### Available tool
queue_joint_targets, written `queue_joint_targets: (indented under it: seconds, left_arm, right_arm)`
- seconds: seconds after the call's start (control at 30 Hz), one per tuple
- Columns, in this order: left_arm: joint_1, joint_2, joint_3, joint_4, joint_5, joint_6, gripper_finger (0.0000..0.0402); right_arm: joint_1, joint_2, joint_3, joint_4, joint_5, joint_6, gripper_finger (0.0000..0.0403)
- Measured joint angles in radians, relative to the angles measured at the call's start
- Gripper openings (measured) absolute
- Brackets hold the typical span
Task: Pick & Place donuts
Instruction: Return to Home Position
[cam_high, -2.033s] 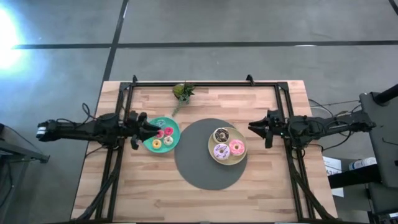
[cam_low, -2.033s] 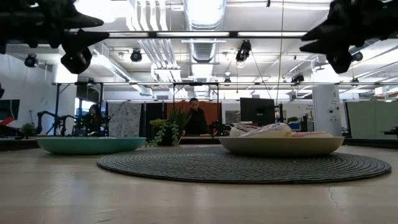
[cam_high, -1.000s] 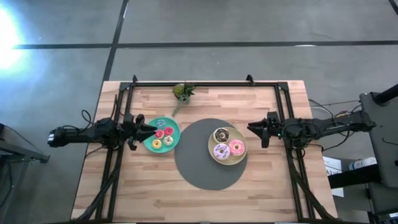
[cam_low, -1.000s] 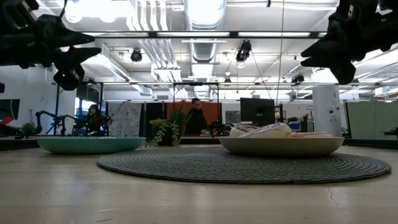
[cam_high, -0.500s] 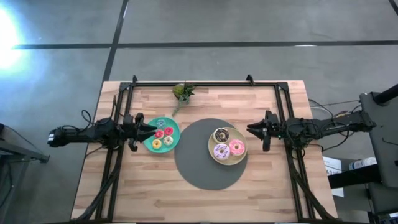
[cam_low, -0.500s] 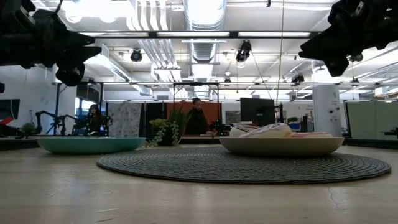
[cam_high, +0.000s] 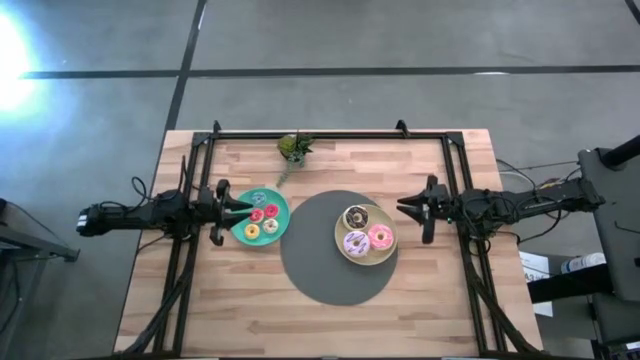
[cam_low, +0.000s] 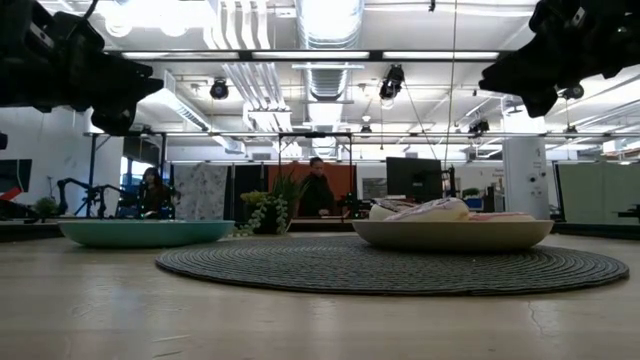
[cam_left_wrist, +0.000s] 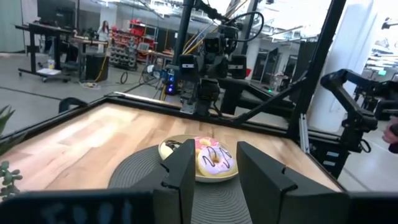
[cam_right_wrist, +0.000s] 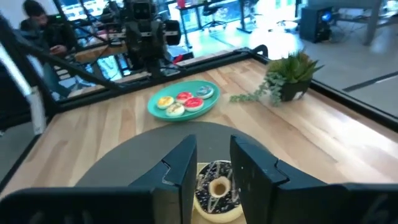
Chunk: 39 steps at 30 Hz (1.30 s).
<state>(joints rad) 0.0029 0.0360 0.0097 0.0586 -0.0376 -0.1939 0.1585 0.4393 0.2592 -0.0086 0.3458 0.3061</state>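
Three larger donuts lie on the pale-yellow plate (cam_high: 346, 252): brown-and-white (cam_high: 357, 216), lilac (cam_high: 356, 241) and pink (cam_high: 380, 236). Several tinier donuts (cam_high: 262, 219) lie on the teal plate (cam_high: 276, 198). My left gripper (cam_high: 240, 208) hovers open above the teal plate's left rim, pointing toward the table's right. My right gripper (cam_high: 402, 208) hovers open just right of the pale-yellow plate, pointing toward the table's left. In the low view both the left gripper (cam_low: 150, 88) and the right gripper (cam_low: 490, 78) are well above the table. The right wrist view has the brown-and-white donut (cam_right_wrist: 217, 185) between its fingers' tips, farther off.
The pale-yellow plate sits on a round dark grey mat (cam_high: 330, 275) at the table's middle. A little green plant (cam_high: 293, 147) stands near the far edge, behind the teal plate. Black frame rails (cam_high: 330, 134) run along the far edge and both sides. People (cam_low: 316, 190) show in the room beyond.
My left gripper has come down a little above the teal plate's left rim, then held still. My right gripper has come down slightly. Both have stayed open; no donut has moved.
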Motion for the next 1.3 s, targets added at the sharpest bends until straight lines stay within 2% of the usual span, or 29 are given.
queue_joint_targets:
  seconds: [0.23, 1.07, 1.17, 1.23, 1.3]
  left_arm:
    - [0.000, 0.000, 0.000, 0.000, 0.000, -0.021, 0.0092]
    - [0.000, 0.000, 0.001, 0.000, -0.001, -0.023, 0.0092]
    - [0.000, 0.000, 0.001, 0.000, -0.001, -0.023, 0.0092]
    - [0.000, 0.000, 0.001, 0.000, -0.001, -0.023, 0.0092]
    - [0.000, 0.000, 0.001, 0.000, -0.001, -0.023, 0.0092]
  right_arm:
    - [0.000, 0.000, 0.000, 0.001, 0.023, 0.065, 0.0082]
    - [-0.001, -0.031, -0.001, 0.035, 0.006, 0.054, 0.0081]
    - [-0.025, -0.072, -0.001, 0.048, -0.115, -0.079, 0.0076]
    - [-0.053, -0.098, -0.001, 0.036, -0.261, -0.171, 0.0073]
    - [-0.096, -0.125, -0.001, -0.005, -0.397, -0.198, 0.0071]
